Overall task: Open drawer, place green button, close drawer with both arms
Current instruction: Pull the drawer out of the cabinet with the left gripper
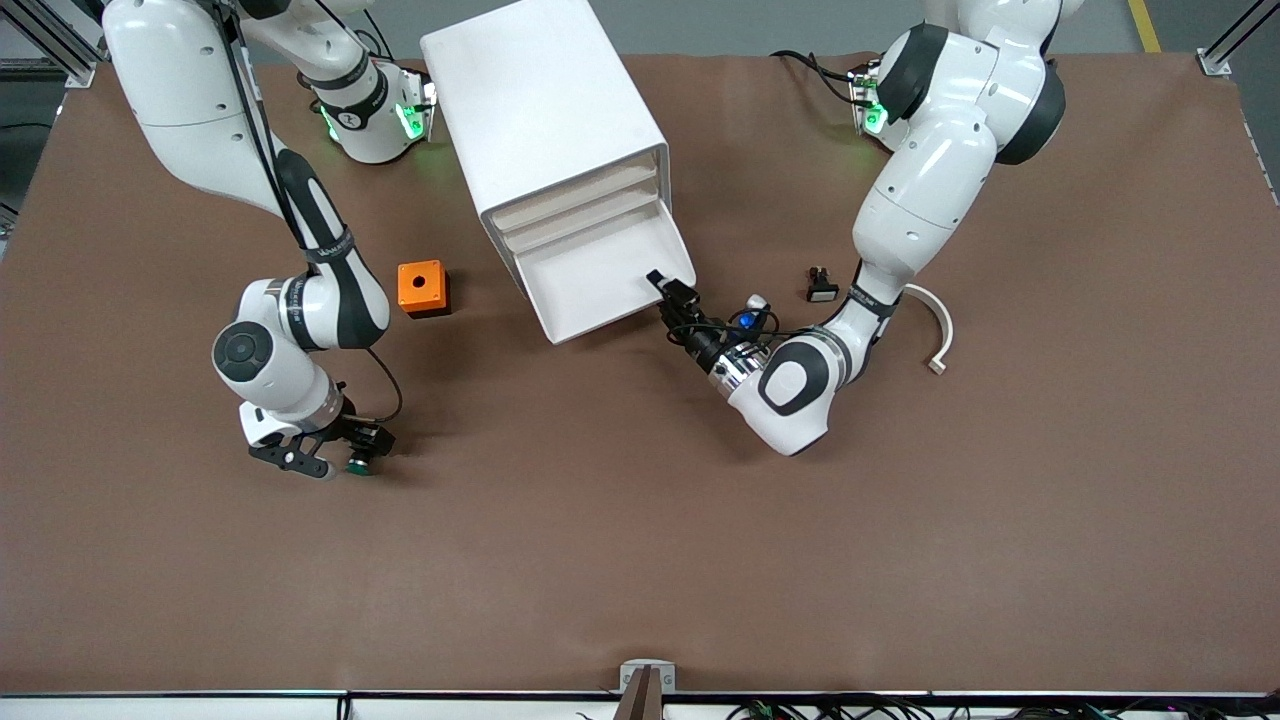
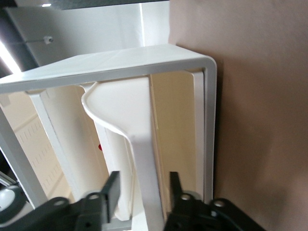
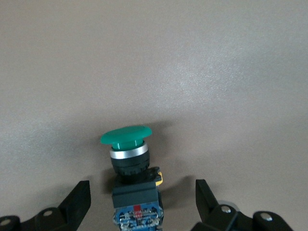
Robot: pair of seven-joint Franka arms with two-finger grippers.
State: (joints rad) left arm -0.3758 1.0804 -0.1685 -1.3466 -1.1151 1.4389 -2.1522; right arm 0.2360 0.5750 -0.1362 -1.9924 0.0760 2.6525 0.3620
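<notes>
Green Button Waited While Drawer Stood Open

White plastic drawer (image 1: 600, 280) was pulled out of the cabinet (image 1: 545, 110), so opening looked done. The left end effector (image 2: 143, 190) sat at its front lip, fingers parted around it, not clamping. The right end effector (image 3: 143, 199) stood wide open around the button (image 3: 127, 144) on the table (image 1: 640, 560); placing and closing remained.

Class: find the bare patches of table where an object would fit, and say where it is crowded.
Bare: the table between the button and the front camera, and toward both ends. Crowded: around the open drawer, where the left gripper sits, and around the orange box.
</notes>
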